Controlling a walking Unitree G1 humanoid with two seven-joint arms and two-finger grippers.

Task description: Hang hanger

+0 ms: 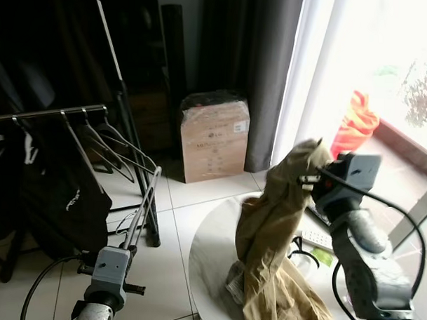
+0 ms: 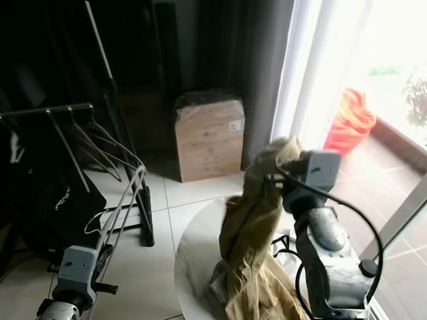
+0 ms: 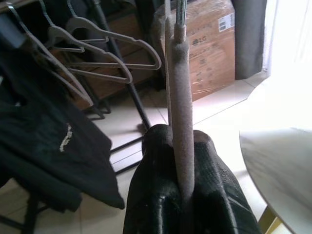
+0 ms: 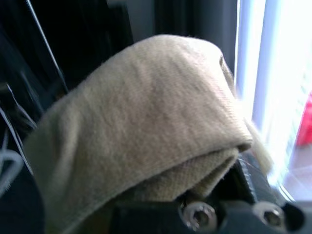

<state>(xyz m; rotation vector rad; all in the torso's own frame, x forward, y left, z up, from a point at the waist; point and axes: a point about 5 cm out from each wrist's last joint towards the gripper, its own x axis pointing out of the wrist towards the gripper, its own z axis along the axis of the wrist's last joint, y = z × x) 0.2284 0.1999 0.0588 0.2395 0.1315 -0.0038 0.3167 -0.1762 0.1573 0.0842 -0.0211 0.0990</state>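
Observation:
My left gripper (image 3: 183, 195) is shut on a grey flocked hanger (image 3: 180, 97), whose bars run up and away from the fingers. In the left eye view this hanger (image 1: 145, 207) slants up toward the clothes rail (image 1: 54, 114), staying below and right of it. Several grey hangers (image 1: 109, 146) and black garments (image 1: 64, 204) hang on the rail. My right gripper (image 1: 305, 179) holds a tan garment (image 1: 274, 232) up over the round white table (image 1: 207, 254). The cloth (image 4: 146, 122) covers its fingers.
A wrapped cardboard box (image 1: 214, 139) stands on the tiled floor by the dark curtain (image 1: 266, 63). A remote (image 1: 314, 239) lies on the table behind the garment. A bright window with an orange object (image 1: 355, 123) is at the right.

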